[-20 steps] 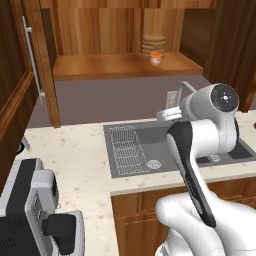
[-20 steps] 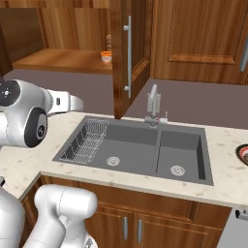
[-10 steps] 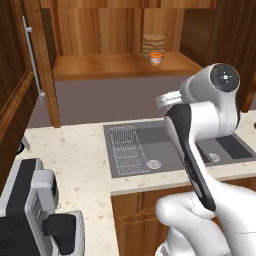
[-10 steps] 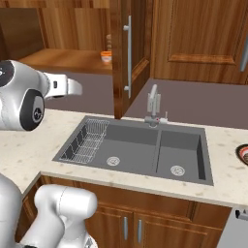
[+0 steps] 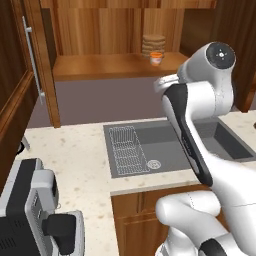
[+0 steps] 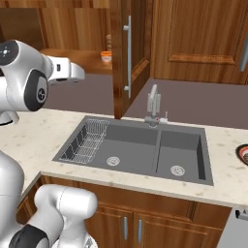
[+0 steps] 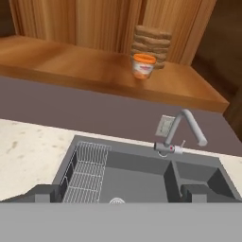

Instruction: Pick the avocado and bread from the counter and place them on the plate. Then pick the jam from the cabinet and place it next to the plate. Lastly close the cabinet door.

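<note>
Three views centre on a grey steel sink (image 5: 170, 147) set in a speckled counter (image 5: 75, 160). The left base view looks forward and down from behind the sink's left side. The right base view looks from behind its right, showing the sink (image 6: 140, 150) fully. The hand view sits nearer, above the sink (image 7: 142, 172), facing the shelf behind. All three share the sink and the small orange-lidded jar (image 7: 142, 65).

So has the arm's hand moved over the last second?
Yes. In the right base view the hand has risen from sink height towards the open cabinet shelf.
</note>
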Robot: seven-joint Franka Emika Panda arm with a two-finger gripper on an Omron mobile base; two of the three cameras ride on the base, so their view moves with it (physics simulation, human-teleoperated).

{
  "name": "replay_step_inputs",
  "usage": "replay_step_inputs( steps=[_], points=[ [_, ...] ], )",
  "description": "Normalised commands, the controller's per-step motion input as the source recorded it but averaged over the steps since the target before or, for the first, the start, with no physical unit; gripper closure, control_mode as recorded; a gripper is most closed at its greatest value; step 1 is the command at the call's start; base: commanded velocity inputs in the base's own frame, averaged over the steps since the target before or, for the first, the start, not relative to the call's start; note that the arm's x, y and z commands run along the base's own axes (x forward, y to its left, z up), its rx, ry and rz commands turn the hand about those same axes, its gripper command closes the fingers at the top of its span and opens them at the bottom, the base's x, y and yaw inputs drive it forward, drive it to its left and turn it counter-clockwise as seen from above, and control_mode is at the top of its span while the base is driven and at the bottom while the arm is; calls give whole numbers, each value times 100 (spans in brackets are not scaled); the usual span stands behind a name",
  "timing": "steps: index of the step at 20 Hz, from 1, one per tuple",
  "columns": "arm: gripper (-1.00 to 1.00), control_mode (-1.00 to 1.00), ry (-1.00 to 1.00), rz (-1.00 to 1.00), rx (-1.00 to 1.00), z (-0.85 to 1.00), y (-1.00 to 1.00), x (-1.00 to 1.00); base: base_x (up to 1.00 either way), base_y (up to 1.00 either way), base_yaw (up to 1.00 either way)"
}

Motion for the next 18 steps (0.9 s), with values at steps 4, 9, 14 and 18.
replay_step_inputs(
  steps=[4, 9, 14, 18],
  points=[
    [-100, -100, 0, 0, 0, 22, 0, 15, 0, 0, 0],
    [-100, -100, -3, 0, 0, 20, -2, 6, 0, 0, 0],
    [-100, -100, -5, 0, 0, 7, -4, 9, 0, 0, 0],
    [-100, -100, -4, 0, 0, 0, -12, 16, 0, 0, 0]
  ],
)
